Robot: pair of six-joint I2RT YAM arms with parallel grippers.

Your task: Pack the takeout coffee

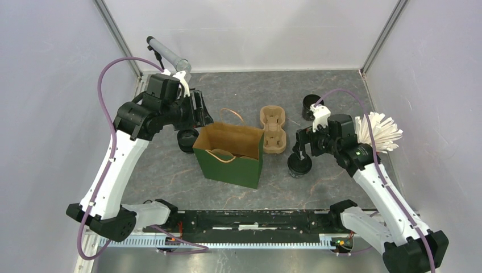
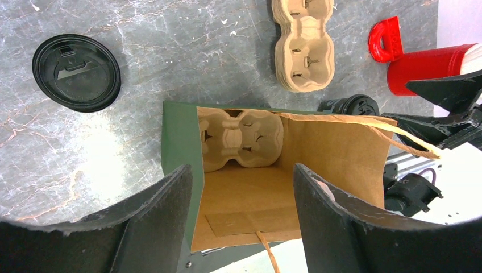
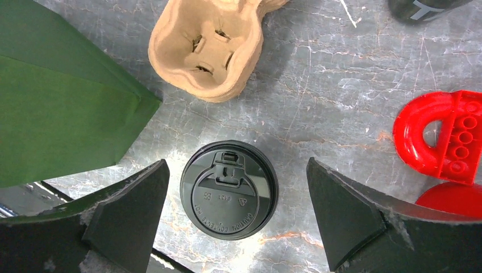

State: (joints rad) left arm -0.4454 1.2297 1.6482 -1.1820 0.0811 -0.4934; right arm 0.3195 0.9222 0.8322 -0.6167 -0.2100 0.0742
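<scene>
**A:** What is nearest the right gripper?

**B:** The coffee, straight below it. The jaws are spread wide and hold nothing. The cup stands between the two fingers and seems to touch neither.

**A:** How will it handle?

**B:** I'd judge it a thin disposable cup: light, with walls that give under a hard squeeze and a smooth snap-on top. I cannot tell whether there is liquid inside, so treat it as full and keep it upright. Take hold on the wall just under the top's rim. Gripping the top itself could pop it off.

**A:** What is hidden?

**B:** From the wrist the top covers the whole wall, so I cannot tell how far down the cup the fingers reach. From above, the gripper covers part of the cup. To the gripper's left only the outside of the bag shows. Ahead lies a tray. Farther off, a second cup and a red piece are cut off by the frame.

**A:** And the left gripper?

**B:** It is also spread and empty, over the bag's mouth. Below it an inner tray lies in the bag, and its holes look empty. Its fingers hide the near floor of the bag. A lidded cup stands off to one side.
</scene>
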